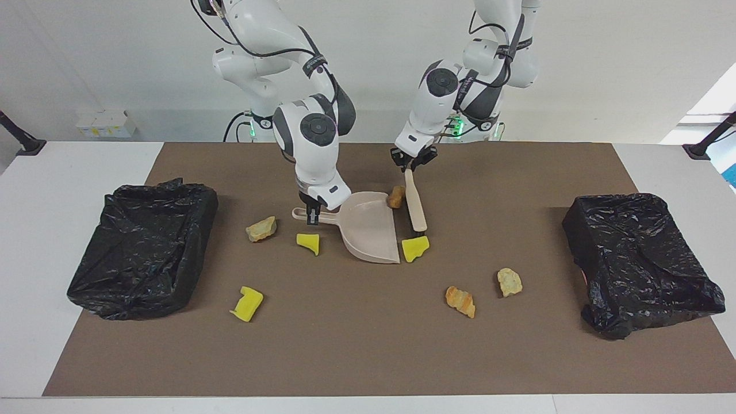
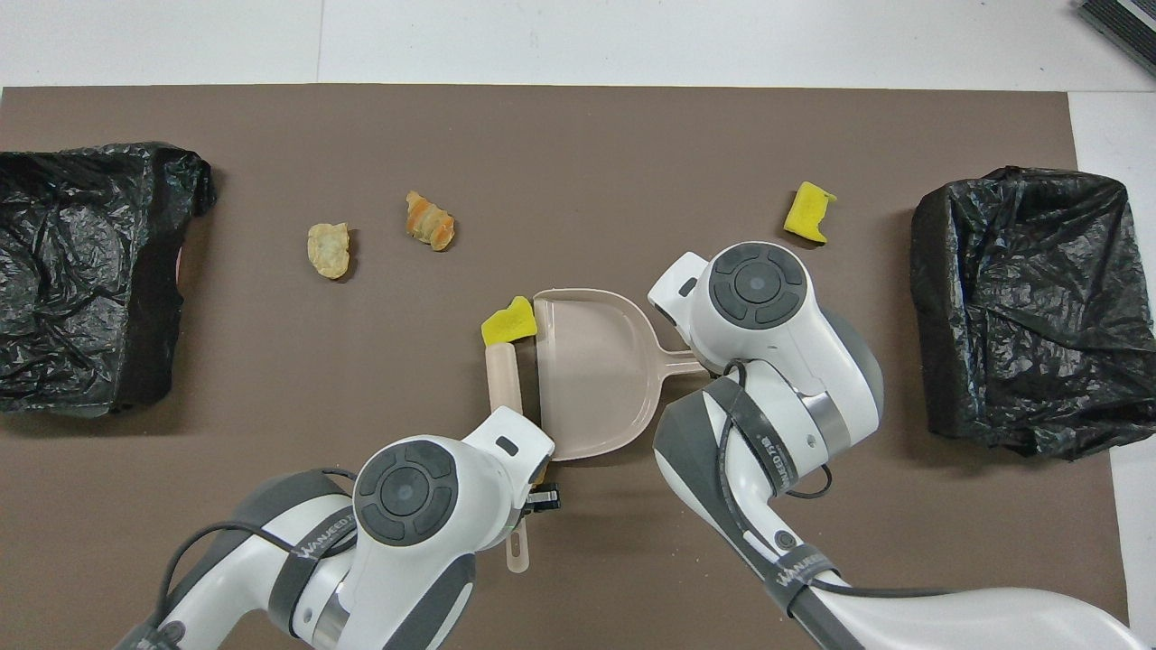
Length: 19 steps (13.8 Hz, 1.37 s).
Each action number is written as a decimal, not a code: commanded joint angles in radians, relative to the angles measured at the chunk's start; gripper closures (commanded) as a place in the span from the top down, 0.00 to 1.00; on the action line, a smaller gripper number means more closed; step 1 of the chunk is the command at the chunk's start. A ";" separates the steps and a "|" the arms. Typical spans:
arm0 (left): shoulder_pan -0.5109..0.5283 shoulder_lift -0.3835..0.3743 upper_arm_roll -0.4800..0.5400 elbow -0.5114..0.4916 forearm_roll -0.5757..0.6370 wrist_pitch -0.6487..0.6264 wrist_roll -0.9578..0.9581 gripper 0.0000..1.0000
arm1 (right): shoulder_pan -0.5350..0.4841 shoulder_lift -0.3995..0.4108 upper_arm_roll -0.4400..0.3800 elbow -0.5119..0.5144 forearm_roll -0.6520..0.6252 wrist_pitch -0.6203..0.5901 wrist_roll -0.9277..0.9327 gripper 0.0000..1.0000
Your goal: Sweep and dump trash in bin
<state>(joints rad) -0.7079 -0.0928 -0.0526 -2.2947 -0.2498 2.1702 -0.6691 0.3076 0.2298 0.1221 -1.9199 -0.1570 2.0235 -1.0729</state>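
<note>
My right gripper [image 1: 312, 217] is shut on the handle of the beige dustpan [image 1: 371, 227], which rests flat on the mat. My left gripper [image 1: 409, 167] is shut on the handle of the beige brush [image 1: 416, 210], whose head lies along the pan's open edge. A yellow trash chunk [image 1: 415, 248] and a brown lump [image 1: 395, 196] sit against that edge. In the overhead view the yellow chunk [image 2: 508, 322] touches the dustpan [image 2: 596, 370] at its corner and the left wrist hides the brown lump. More trash lies loose: a tan lump [image 1: 261, 228], yellow chunks [image 1: 309, 242] [image 1: 247, 303], an orange lump [image 1: 460, 301] and a tan lump [image 1: 509, 282].
A black-bagged bin [image 1: 141, 247] stands at the right arm's end of the brown mat and another bin [image 1: 638, 261] at the left arm's end. White table borders the mat on all sides but the arms' side.
</note>
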 commanded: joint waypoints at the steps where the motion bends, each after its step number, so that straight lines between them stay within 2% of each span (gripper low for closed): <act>1: -0.030 0.065 0.013 0.118 -0.023 -0.010 -0.007 0.00 | -0.004 -0.010 0.005 -0.017 -0.026 0.027 0.042 0.00; 3: -0.028 0.073 0.013 0.144 -0.022 -0.026 -0.044 0.00 | -0.004 -0.010 0.005 -0.017 -0.026 0.029 0.042 0.00; 6: -0.030 0.042 -0.001 0.144 -0.020 -0.147 -0.162 0.00 | -0.004 -0.010 0.005 -0.017 -0.026 0.027 0.042 0.00; 7: -0.030 0.039 -0.006 0.144 -0.010 -0.153 -0.253 0.00 | -0.004 -0.010 0.005 -0.017 -0.026 0.027 0.042 0.00; 13: -0.018 0.024 -0.004 0.143 0.044 -0.196 -0.524 0.00 | -0.004 -0.010 0.005 -0.017 -0.026 0.027 0.042 0.00; 16: -0.028 -0.027 -0.007 0.075 0.043 -0.221 -0.544 0.00 | -0.004 -0.010 0.005 -0.019 -0.026 0.027 0.042 0.00; 19: -0.050 -0.002 -0.010 0.038 0.026 -0.192 -0.529 0.00 | -0.004 -0.010 0.005 -0.019 -0.026 0.027 0.042 0.00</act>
<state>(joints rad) -0.7300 -0.0769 -0.0682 -2.2074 -0.2239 1.9574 -1.1858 0.3076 0.2299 0.1221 -1.9200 -0.1570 2.0238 -1.0723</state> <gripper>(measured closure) 0.744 0.674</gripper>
